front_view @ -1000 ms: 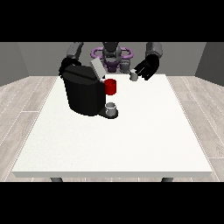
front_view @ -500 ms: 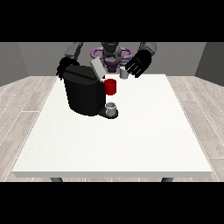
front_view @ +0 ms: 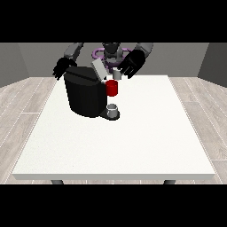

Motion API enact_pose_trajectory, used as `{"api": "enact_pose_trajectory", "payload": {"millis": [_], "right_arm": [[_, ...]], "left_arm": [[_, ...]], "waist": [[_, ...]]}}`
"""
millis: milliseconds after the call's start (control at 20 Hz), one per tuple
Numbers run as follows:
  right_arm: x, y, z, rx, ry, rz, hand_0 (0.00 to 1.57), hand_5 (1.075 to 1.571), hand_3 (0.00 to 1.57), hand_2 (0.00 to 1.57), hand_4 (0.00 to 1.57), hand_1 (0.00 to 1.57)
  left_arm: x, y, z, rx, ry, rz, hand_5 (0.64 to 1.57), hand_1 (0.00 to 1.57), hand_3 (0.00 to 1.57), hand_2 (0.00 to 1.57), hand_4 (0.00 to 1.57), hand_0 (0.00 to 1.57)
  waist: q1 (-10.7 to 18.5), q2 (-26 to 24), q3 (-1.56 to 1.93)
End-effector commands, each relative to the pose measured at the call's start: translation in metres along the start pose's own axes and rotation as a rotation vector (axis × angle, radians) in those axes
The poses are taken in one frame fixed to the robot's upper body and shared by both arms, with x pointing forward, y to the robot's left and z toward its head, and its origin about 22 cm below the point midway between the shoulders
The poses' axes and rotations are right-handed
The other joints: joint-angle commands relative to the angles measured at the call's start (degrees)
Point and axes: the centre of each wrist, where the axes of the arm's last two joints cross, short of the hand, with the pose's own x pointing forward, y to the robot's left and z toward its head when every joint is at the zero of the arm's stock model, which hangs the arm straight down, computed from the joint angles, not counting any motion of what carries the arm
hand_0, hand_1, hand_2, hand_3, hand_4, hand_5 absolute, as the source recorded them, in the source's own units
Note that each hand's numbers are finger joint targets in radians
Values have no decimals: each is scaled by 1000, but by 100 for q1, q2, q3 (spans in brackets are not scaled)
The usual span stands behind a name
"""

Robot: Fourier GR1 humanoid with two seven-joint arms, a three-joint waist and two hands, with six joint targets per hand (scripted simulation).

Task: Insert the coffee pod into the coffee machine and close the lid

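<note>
Front view. A black coffee machine (front_view: pixel 84 95) is shown standing on the white tabletop (front_view: pixel 133 142), towards the far left part of it. Its grey lid (front_view: pixel 99 68) is seen raised and tilted back at the top of the machine. A red part (front_view: pixel 112 88) is seen at the front of the machine, and a small grey cup (front_view: pixel 113 110) is set below it on the machine's base.

The robot hand at the view's right (front_view: pixel 131 64) is held above the tabletop just right of the raised lid, with its fingers curled round a small light-grey coffee pod (front_view: pixel 117 74). The pod is thus located in the air beside the lid, above the red part, and is not yet placed in the machine.

The robot hand at the view's left (front_view: pixel 63 68) is seen at the machine's far upper corner; whether its fingers are spread or curled cannot be told, nor whether it touches the machine.
</note>
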Motion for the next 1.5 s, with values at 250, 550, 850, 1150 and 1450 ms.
{"api": "enact_pose_trajectory", "payload": {"millis": [250,550,850,1150,1450], "right_arm": [[2,-2,-5,-40,-21,-6,0,1571,0,0,480,0],[5,-23,-8,-37,-17,-17,0,1571,0,0,499,0],[0,-17,-5,-43,-23,-39,0,1571,0,0,513,0],[8,-1,3,-37,-42,-36,0,1571,0,0,462,0],[-1,-12,-1,-78,-24,-7,0,1571,0,0,433,0]], "left_arm": [[16,-25,-7,-1,-9,-25,1571,1283,1222,1314,504,1283],[21,1,-11,-20,-30,7,1571,1260,1208,1298,511,1260],[24,-1,-11,-28,-43,-30,1571,1185,1197,1262,492,1185],[-5,-12,-2,-24,-13,-29,1571,1160,1185,1244,506,1160],[10,-31,-7,-87,-32,-19,1571,1236,1197,1279,487,1236]], "waist": [[17,171,0],[-52,280,2],[40,241,2],[-50,325,-2],[177,230,0]]}}
